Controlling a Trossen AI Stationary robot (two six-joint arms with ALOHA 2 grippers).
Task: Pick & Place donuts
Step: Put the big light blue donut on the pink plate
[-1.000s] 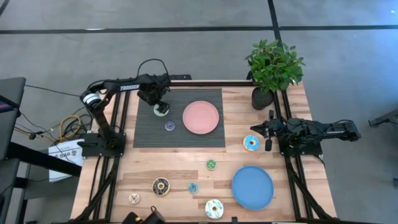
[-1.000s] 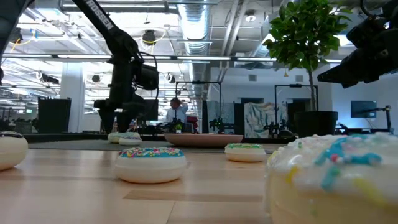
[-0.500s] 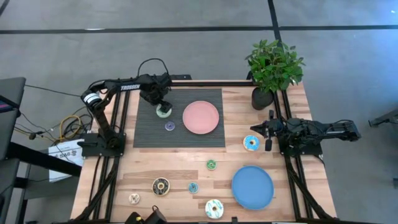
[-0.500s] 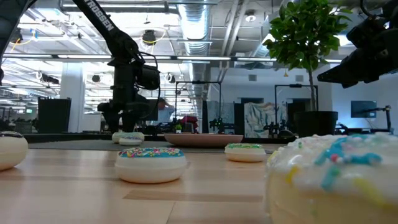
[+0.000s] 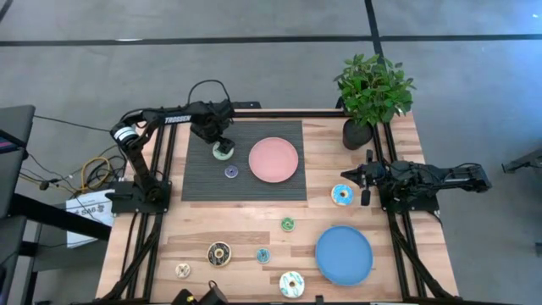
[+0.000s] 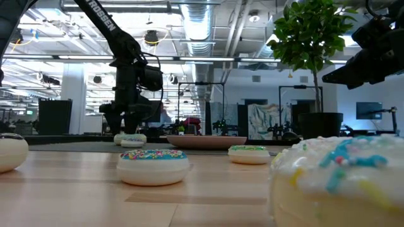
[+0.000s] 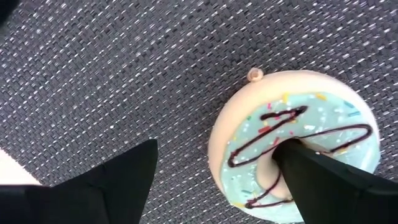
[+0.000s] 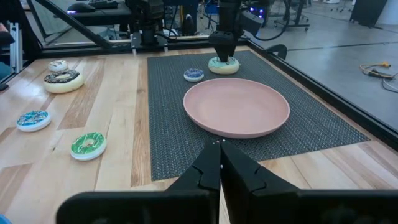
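Donuts spread over table and mat

Two donuts (image 5: 222, 152) lie on the mat (image 5: 196, 181) left of a plate (image 5: 273, 159); others, perhaps six, sit on the table (image 5: 254, 222) before it.

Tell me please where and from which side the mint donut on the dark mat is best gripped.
Grip one side of the ring from straight above, one finger in the hole and one outside. The mint donut lies flat on the mat, hole up, and it looks too wide to span easily. The left gripper is open and already placed this way.
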